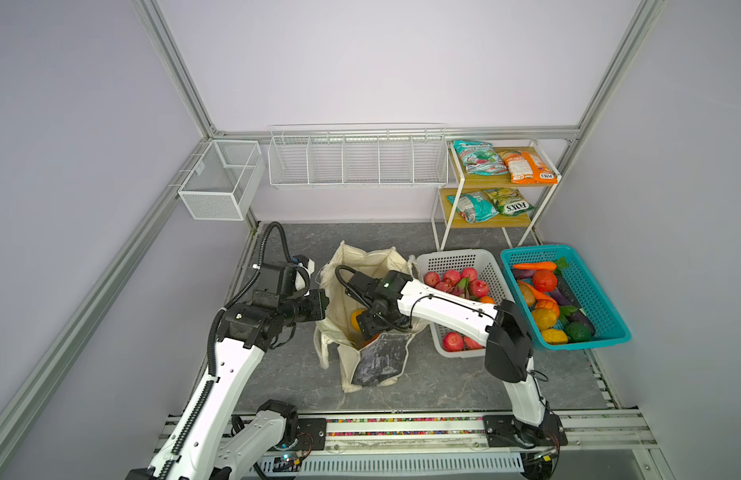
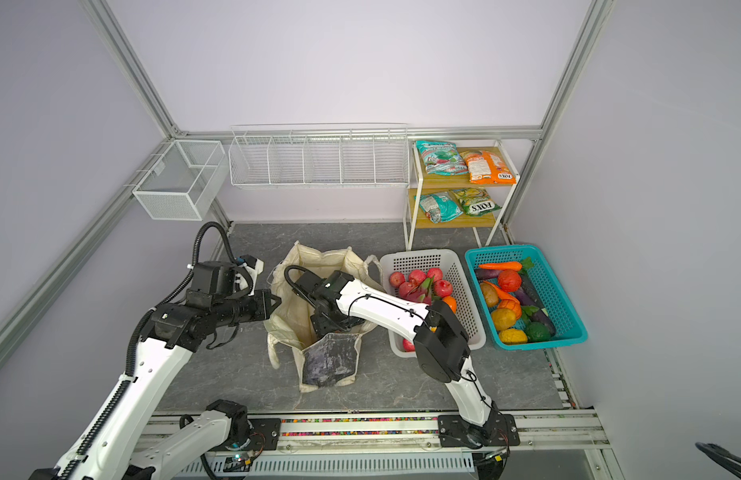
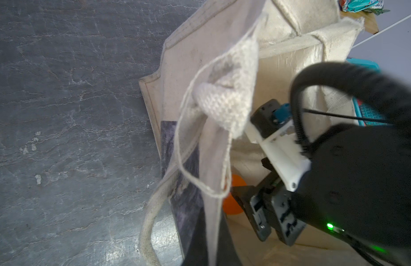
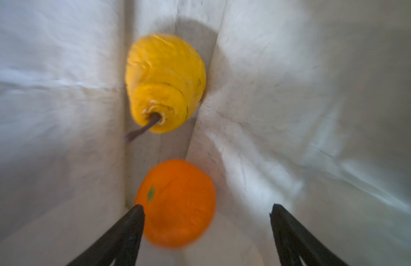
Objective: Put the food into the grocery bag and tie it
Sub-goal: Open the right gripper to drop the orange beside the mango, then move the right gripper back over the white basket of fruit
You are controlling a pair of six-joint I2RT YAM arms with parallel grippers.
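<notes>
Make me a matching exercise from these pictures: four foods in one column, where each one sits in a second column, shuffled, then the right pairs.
Foods
1. yellow pear-shaped fruit with a dark stem
2. long orange carrot
3. red apples
4. orange foil snack packet

Places
A. top shelf of the white-framed wooden rack
B. inside the cream canvas tote
C. in the teal plastic basket
D. in the white perforated plastic basket

Pairs: 1-B, 2-C, 3-D, 4-A
</notes>
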